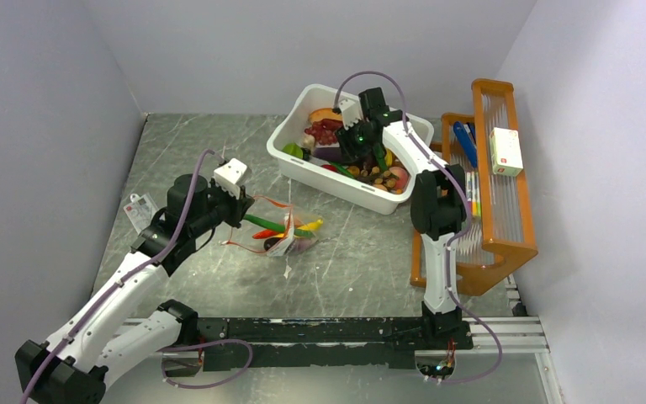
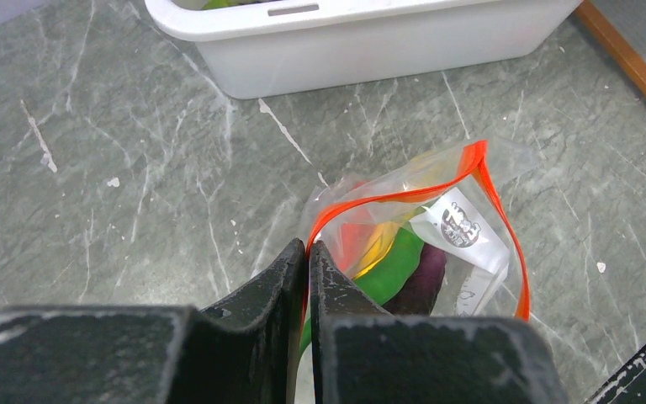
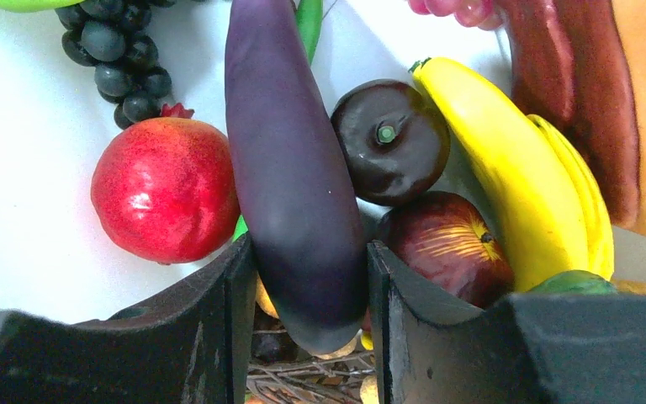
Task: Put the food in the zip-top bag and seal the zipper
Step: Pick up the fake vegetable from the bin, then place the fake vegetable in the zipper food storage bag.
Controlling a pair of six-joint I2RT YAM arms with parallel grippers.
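Note:
The zip-top bag [image 1: 290, 231] lies mid-table, its mouth open, with green, yellow, red and purple toy food inside. My left gripper [image 1: 240, 210] is shut on the bag's orange-red zipper strip [image 2: 387, 198] at its left end; the pinch shows in the left wrist view [image 2: 307, 252], with the bag [image 2: 463, 236] beyond. My right gripper [image 1: 357, 151] is down inside the white tub [image 1: 303, 172]. In the right wrist view its jaws [image 3: 311, 246] press both sides of a long purple eggplant [image 3: 290, 151], which lies among the other food.
Around the eggplant lie a red pomegranate [image 3: 164, 189], yellow bananas [image 3: 505, 185], a dark plum [image 3: 391, 139], a red apple [image 3: 446, 244] and dark grapes [image 3: 118, 59]. An orange rack [image 1: 505, 244] with marker pens and a white box [image 1: 505, 151] stands at the right. A small tag [image 1: 140, 209] lies at the left.

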